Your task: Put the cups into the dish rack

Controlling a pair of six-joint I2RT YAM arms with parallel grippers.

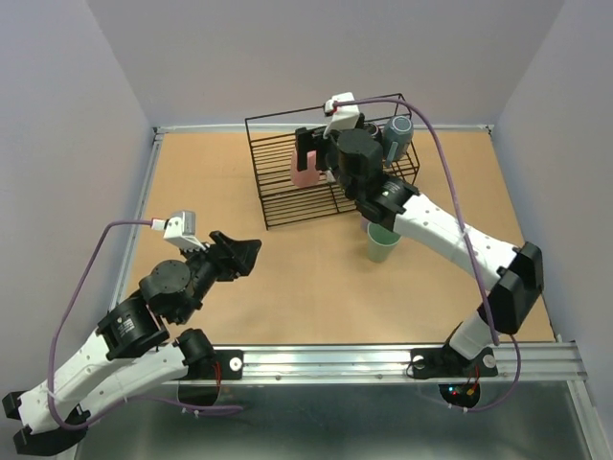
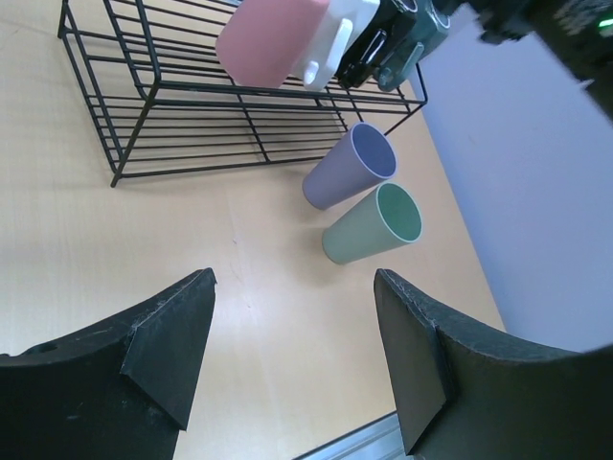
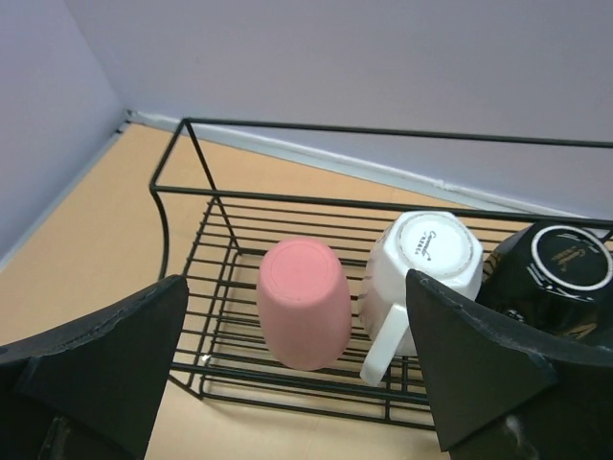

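Overhead, the right arm [image 1: 441,230] apparently hides the lavender cup [image 2: 350,168].

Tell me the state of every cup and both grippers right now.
pink cup: in the dish rack, upside down.
white mug: in the rack, upside down.
black mug: in the rack, upside down.
grey-blue mug: in the rack, orientation unclear.
lavender cup: on the table, upright.
green cup: on the table, upright.
left gripper: open, empty.
right gripper: open, empty, over the rack.
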